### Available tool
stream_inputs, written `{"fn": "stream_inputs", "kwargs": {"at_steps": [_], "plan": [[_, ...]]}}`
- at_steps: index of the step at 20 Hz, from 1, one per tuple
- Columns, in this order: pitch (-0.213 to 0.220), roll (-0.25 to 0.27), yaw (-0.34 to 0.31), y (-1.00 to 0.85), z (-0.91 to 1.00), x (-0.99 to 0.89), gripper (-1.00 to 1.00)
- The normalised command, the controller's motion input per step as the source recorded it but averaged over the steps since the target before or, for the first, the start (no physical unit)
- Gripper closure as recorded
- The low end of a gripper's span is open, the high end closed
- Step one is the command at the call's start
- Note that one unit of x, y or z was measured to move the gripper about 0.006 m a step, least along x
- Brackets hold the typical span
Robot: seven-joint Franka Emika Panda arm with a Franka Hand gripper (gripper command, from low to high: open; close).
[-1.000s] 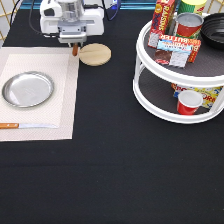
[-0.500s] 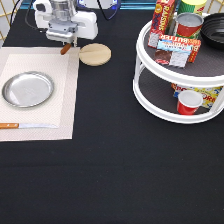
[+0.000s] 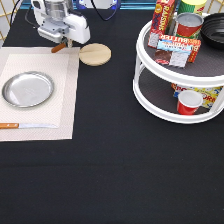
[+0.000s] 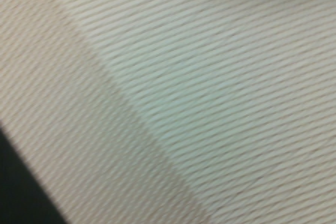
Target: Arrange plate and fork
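The shiny silver plate [image 3: 28,89] lies on the pale placemat [image 3: 60,105] at the exterior view's left. My gripper [image 3: 62,43] hangs over the placemat's top edge, above and to the right of the plate. It is shut on the fork [image 3: 58,48], whose orange-brown handle sticks out below the hand; the tines are hidden by the hand. The wrist view shows only the placemat's weave [image 4: 195,90] and a dark strip of table [image 4: 19,195].
A wooden-handled knife [image 3: 27,125] lies on the placemat below the plate. A round wooden coaster [image 3: 95,54] sits just right of the gripper. A white two-tier turntable [image 3: 150,95] with cans, boxes and a red cup [image 3: 189,102] stands at the right.
My gripper has moved to the exterior view's left with the fork, from beside the coaster to over the placemat's top edge. Plate and knife have not moved.
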Motion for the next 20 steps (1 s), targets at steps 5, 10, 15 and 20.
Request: {"fn": "stream_inputs", "kwargs": {"at_steps": [5, 10, 15, 20], "plan": [[0.001, 0.001, -0.236, -0.33, 0.01, 0.0, 1.0], [0.0, 0.0, -0.272, -0.23, 0.0, 0.0, 1.0], [0.0, 0.0, -0.258, -0.24, 0.0, 0.01, 1.0], [0.0, 0.0, -0.203, -0.32, 0.01, 0.23, 1.0]]}}
